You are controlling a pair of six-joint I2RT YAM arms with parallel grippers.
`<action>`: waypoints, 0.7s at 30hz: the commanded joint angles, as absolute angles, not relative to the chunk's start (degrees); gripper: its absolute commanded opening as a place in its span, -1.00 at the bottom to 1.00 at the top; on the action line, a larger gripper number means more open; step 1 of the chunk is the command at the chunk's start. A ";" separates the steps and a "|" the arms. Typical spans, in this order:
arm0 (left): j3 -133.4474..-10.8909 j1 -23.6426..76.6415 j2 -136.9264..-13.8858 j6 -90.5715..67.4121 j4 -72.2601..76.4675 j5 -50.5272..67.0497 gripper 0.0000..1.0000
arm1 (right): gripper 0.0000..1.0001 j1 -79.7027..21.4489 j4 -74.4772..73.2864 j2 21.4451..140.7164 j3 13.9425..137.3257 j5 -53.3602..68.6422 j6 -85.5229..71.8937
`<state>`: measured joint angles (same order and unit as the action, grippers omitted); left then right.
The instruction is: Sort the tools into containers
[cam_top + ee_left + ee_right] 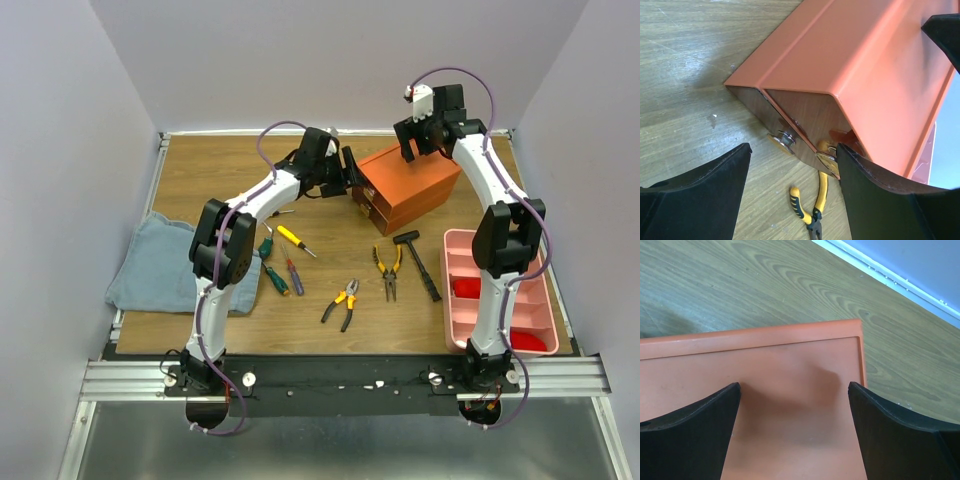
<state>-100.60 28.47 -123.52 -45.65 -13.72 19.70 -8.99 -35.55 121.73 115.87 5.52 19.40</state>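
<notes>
**Surface.** Wood-grain table (200, 180), brown and matte. A metal rail (340, 375) runs along the 6 o'clock edge, where both arm bases are bolted.

**Room.** Plain pale lavender-grey walls (330, 60) close the table in at 9, 12 and 3 o'clock.

**Containers.** Orange cabinet (405, 185) at 1 o'clock from the table's centre, set at an angle. Its drawer face (790, 107) is turned toward 8 o'clock and carries a round pull (781, 139). No drawer is pulled out.

**Tools, all lying loose on the wood.**
- Yellow-handled screwdriver (290, 236), 9 o'clock of centre.
- Green-handled screwdriver (273, 281), 8 o'clock.
- Red-and-blue-handled screwdriver (294, 276), just beside the green one.
- Orange-and-black pliers (343, 303), 6 o'clock.
- Yellow-and-black pliers (388, 272), 4 o'clock, near the cabinet's front.
- Black hammer (417, 262), just beside those pliers on their 3 o'clock side.

**Other items.**
- Blue cloth (150, 265), crumpled at the 9 o'clock edge.
- Pink tray (452, 270) with compartments, at 4 o'clock, holding red pieces too small to name.

**Left gripper** (792, 150). Released, fingers spread. It faces the drawer front with the pull between the fingers in its own view, and it grasps nothing.

**Right gripper** (794, 385). Released, fingers wide apart. It hangs over the cabinet's top near its 12 o'clock edge and holds nothing.
</notes>
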 commanded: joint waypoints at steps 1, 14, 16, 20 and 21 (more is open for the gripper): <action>-100.28 31.11 -123.57 -45.62 -11.68 23.20 0.57 | 0.93 -8.97 -40.08 125.07 113.74 2.55 20.65; -104.05 33.74 -122.17 -40.17 -21.70 16.62 0.59 | 0.99 -9.32 -40.34 127.44 112.68 0.35 22.32; -104.68 34.01 -122.34 -38.51 -24.50 15.47 0.61 | 1.00 -9.49 -39.99 127.62 112.50 -1.49 22.67; -104.42 34.37 -122.52 -37.71 -30.40 8.73 0.63 | 1.00 -9.49 -39.64 127.88 112.85 -2.46 23.20; -103.72 34.28 -122.08 -37.79 -31.19 7.74 0.63 | 1.00 -9.49 -39.55 127.88 113.03 -2.63 23.20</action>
